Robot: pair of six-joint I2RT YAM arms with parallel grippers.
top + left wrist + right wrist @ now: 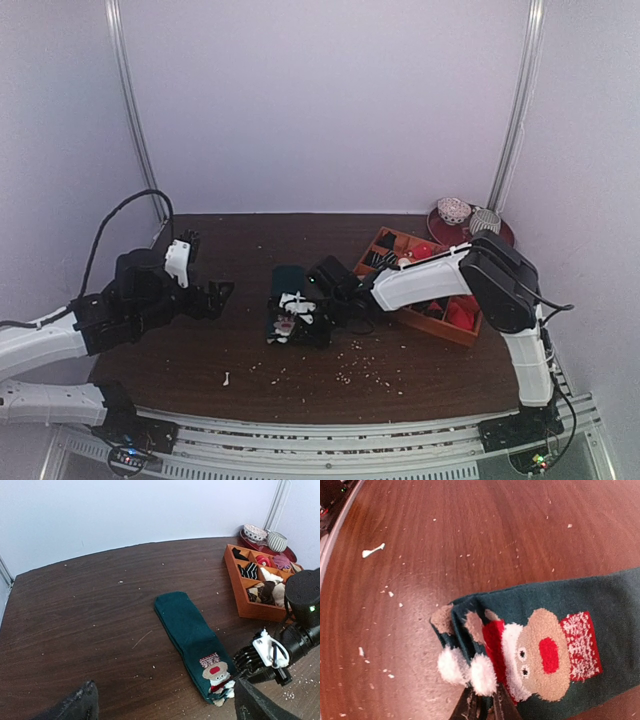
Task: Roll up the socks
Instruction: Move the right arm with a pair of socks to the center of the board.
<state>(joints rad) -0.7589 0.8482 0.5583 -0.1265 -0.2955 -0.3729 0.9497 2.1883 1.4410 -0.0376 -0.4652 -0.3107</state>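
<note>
The socks (288, 300) lie stacked flat mid-table, dark teal, with a red, white and brown cartoon figure (215, 672) at the near end. They also show in the left wrist view (187, 625) and the right wrist view (580, 630). My right gripper (485, 707) is shut on the socks' edge at the figure end, just beside the white pompoms (470, 670). It shows in the top view (328, 300) and the left wrist view (252, 660). My left gripper (215, 297) is open and empty, left of the socks, its fingers (80, 705) spread wide.
An orange tray (462, 335) with rolled socks in compartments stands at the right, also in the left wrist view (235, 587). A red plate (503, 232) with two cups sits behind it. White crumbs (350, 375) litter the near table.
</note>
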